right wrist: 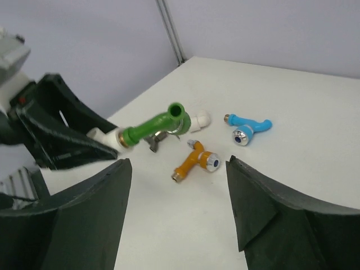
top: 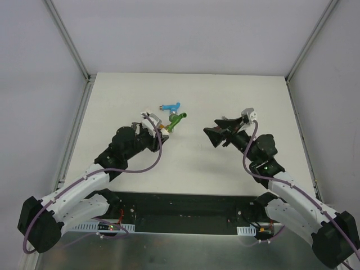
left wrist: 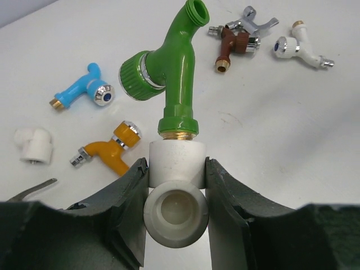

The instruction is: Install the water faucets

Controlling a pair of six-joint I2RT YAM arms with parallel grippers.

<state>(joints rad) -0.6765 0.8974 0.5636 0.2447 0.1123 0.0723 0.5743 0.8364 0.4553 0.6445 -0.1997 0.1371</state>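
Green faucet (left wrist: 179,73) sits with its brass thread meeting the top of a white pipe fitting (left wrist: 175,194). The left pincer (left wrist: 175,169) is clamped on that fitting, one finger on each side, fitting's open bore facing the wrist camera. Faucet long axis runs straight away from the left pincer, then bends; the spout mouth points away and slightly toward the right arm. Its ribbed green knob sticks out sideways, toward the blue faucet (left wrist: 84,90). From above, the assembly is left of centre held above the surface (top: 236,169). The orange faucet (left wrist: 112,149) lies just beside the pincer's finger, with a second white fitting (left wrist: 35,145) further out on that side. Reddish-brown faucet (left wrist: 232,48), silver faucet (left wrist: 253,22) and white faucet (left wrist: 301,45) are grouped beyond the spout, well apart from it. Right pincer (top: 211,127) is spread wide, holding nothing, facing the green faucet across bare surface.
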